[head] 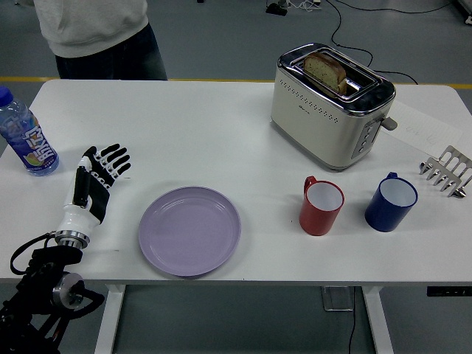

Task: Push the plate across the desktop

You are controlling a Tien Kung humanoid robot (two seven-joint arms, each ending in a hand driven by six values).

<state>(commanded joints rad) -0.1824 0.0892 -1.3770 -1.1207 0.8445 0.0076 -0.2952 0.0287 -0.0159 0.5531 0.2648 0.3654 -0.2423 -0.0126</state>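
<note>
Head view: the left hand point(94, 186) reaches in from the lower left corner, its black forearm and cables cut off by the picture's bottom edge. The hand is held low over the table point(199, 125), palm turned to the right and partly up, with the fingers point(110, 158) straight and slightly spread toward the far side, holding nothing. It is clear of the plate point(189, 231), with a strip of bare table between them. The right arm does not show anywhere in the picture.

The plate is lilac and round, empty, and sits near the table's front edge, left of the middle. Beyond the hand, by the left edge, stands a water bottle point(23, 135) with a blue cap; part of it is cut off by the frame. To the right of the plate stand a red mug point(321, 206) and, further right, a blue mug point(391, 201), apart from each other. Behind them is a cream toaster point(330, 105) with a slice of bread point(325, 70) sticking out of one slot. At the right edge lies a metal rack point(447, 170), partly cut off, with a sheet of paper point(424, 125) behind it whose print is too faint to read.

A person point(99, 37) stands at the far left side; only the torso shows, the hands are not in sight.
</note>
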